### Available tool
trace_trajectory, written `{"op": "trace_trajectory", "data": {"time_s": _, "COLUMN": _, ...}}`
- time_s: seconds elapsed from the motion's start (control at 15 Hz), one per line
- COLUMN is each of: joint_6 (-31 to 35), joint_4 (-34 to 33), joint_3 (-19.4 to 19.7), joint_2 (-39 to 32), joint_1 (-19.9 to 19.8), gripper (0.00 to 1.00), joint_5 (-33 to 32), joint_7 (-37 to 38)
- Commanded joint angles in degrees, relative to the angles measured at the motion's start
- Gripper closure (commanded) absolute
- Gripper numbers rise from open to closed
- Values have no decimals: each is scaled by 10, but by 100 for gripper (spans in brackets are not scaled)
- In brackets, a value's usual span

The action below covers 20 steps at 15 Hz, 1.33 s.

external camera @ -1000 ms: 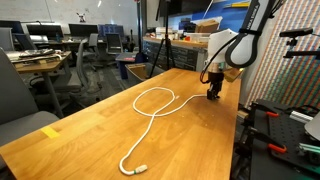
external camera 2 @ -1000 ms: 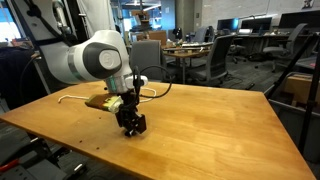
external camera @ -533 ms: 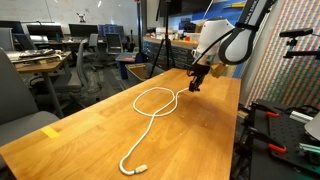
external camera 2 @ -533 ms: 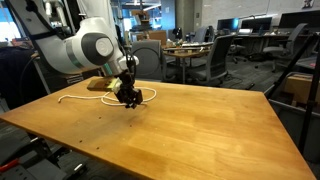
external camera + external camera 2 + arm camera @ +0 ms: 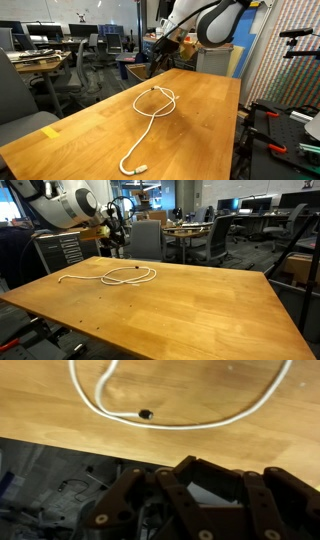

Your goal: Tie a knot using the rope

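Note:
The rope [image 5: 150, 118] is a thin white cord lying loose on the wooden table [image 5: 205, 140]. It forms one loop near the far end, and a tail runs toward the near edge. In an exterior view [image 5: 85, 279] it lies at the table's left side. In the wrist view the rope [image 5: 200, 426] curves across the wood, with a dark tip [image 5: 146, 413] resting inside the curve. My gripper [image 5: 162, 44] hangs raised beyond the far table edge, clear of the rope. It also shows in an exterior view [image 5: 117, 232]. In the wrist view its fingers [image 5: 210, 468] look shut and empty.
A yellow tape patch [image 5: 50, 131] sits on the table's near left part. Office chairs [image 5: 148, 240] and desks stand behind the table. A rack with a patterned panel [image 5: 290, 60] stands along one side. The wrist view looks past the table edge to floor clutter [image 5: 60, 490].
The gripper rose from the table surface and swung up and away past the far edge. The rope end it had been dragging now lies on the table at the loop.

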<state>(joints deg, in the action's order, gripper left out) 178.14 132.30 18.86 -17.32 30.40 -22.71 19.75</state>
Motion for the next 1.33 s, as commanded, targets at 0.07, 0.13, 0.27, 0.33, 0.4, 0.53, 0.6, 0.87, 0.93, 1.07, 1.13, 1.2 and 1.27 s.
{"op": "trace_trajectory", "data": {"time_s": 0.07, "joint_6": -2, "joint_4": -100, "joint_3": -206, "joint_2": -120, "joint_1": -114, "gripper": 95, "joint_5": 141, "joint_7": -97}}
{"op": "trace_trajectory", "data": {"time_s": 0.13, "joint_6": -25, "joint_4": -122, "joint_3": -246, "joint_2": -142, "joint_1": -147, "gripper": 95, "joint_5": 161, "joint_7": -120}}
{"op": "trace_trajectory", "data": {"time_s": 0.27, "joint_6": -50, "joint_4": -149, "joint_3": -295, "joint_2": -175, "joint_1": -196, "gripper": 95, "joint_5": 189, "joint_7": -156}}
{"op": "trace_trajectory", "data": {"time_s": 0.33, "joint_6": -61, "joint_4": -160, "joint_3": -301, "joint_2": -187, "joint_1": -210, "gripper": 85, "joint_5": 196, "joint_7": -166}}
{"op": "trace_trajectory", "data": {"time_s": 0.4, "joint_6": -71, "joint_4": -165, "joint_3": -291, "joint_2": -188, "joint_1": -213, "gripper": 69, "joint_5": 196, "joint_7": -172}}
{"op": "trace_trajectory", "data": {"time_s": 0.53, "joint_6": -96, "joint_4": -172, "joint_3": -244, "joint_2": -181, "joint_1": -196, "gripper": 57, "joint_5": 169, "joint_7": -183}}
{"op": "trace_trajectory", "data": {"time_s": 0.6, "joint_6": -68, "joint_4": -151, "joint_3": -264, "joint_2": -185, "joint_1": -202, "gripper": 75, "joint_5": 187, "joint_7": -173}}
{"op": "trace_trajectory", "data": {"time_s": 0.87, "joint_6": -97, "joint_4": -173, "joint_3": -230, "joint_2": -185, "joint_1": -187, "gripper": 31, "joint_5": 170, "joint_7": -181}}
{"op": "trace_trajectory", "data": {"time_s": 0.93, "joint_6": -107, "joint_4": -178, "joint_3": -221, "joint_2": -185, "joint_1": -178, "gripper": 25, "joint_5": 161, "joint_7": -185}}
{"op": "trace_trajectory", "data": {"time_s": 1.07, "joint_6": -162, "joint_4": -197, "joint_3": -191, "joint_2": -186, "joint_1": -145, "gripper": 9, "joint_5": 119, "joint_7": -198}}
{"op": "trace_trajectory", "data": {"time_s": 1.13, "joint_6": -191, "joint_4": -207, "joint_3": -184, "joint_2": -186, "joint_1": -132, "gripper": 1, "joint_5": 101, "joint_7": -197}}
{"op": "trace_trajectory", "data": {"time_s": 1.2, "joint_6": -222, "joint_4": -216, "joint_3": -168, "joint_2": -186, "joint_1": -114, "gripper": 0, "joint_5": 78, "joint_7": -187}}
{"op": "trace_trajectory", "data": {"time_s": 1.27, "joint_6": -260, "joint_4": -225, "joint_3": -159, "joint_2": -181, "joint_1": -101, "gripper": 0, "joint_5": 57, "joint_7": -182}}
